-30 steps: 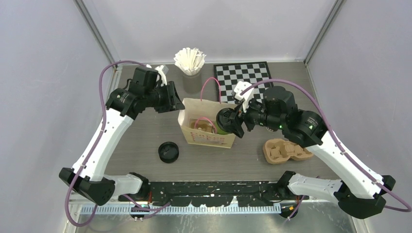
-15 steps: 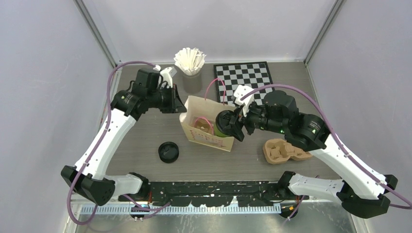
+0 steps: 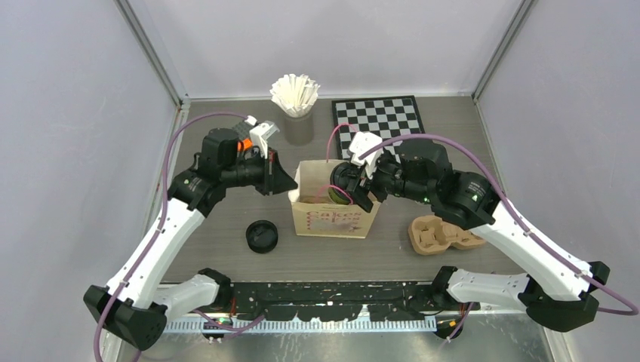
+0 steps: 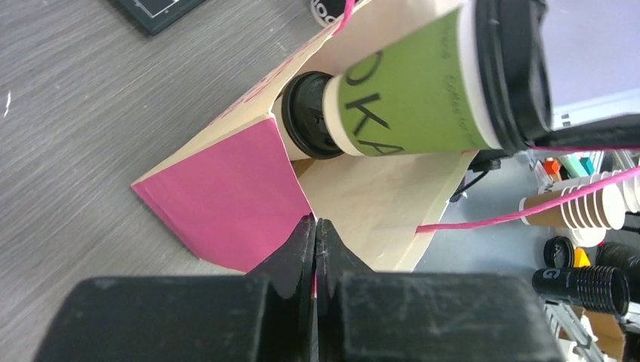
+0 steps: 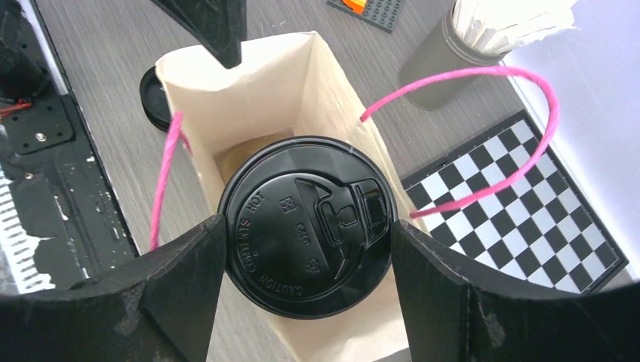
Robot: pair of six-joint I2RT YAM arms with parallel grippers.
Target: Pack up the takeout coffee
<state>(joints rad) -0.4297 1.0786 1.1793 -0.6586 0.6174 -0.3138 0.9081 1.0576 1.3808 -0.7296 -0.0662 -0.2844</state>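
Around the paper bag (image 3: 334, 215) there is plenty on the table. A loose black lid (image 3: 262, 236) lies off its left side, and the brown pulp carrier (image 3: 441, 234) sits off its right. Behind it are the checkerboard (image 3: 377, 119) and a holder of white paper sticks (image 3: 296, 96). The bag stands upright with its mouth open. Its two pink handles (image 5: 483, 128) loop up on either side of the opening, close to the cup's path.

The left gripper (image 4: 315, 234) is at the bag's left rim with its fingers pressed together. They pinch the paper edge right where the pink side panel (image 4: 226, 196) folds in. From the right wrist view that dark tip sits on the far lip of the bag.

The right gripper (image 5: 307, 230) comes in over the bag from the right side. It is spread wide, and its fingers (image 5: 181, 286) clamp both sides of the takeout coffee (image 4: 423, 90) just at the black lid. The cup is in the bag's mouth. Its green wall dips between the paper sides and the lid is above the rim. The bag's brown floor shows below the cup.
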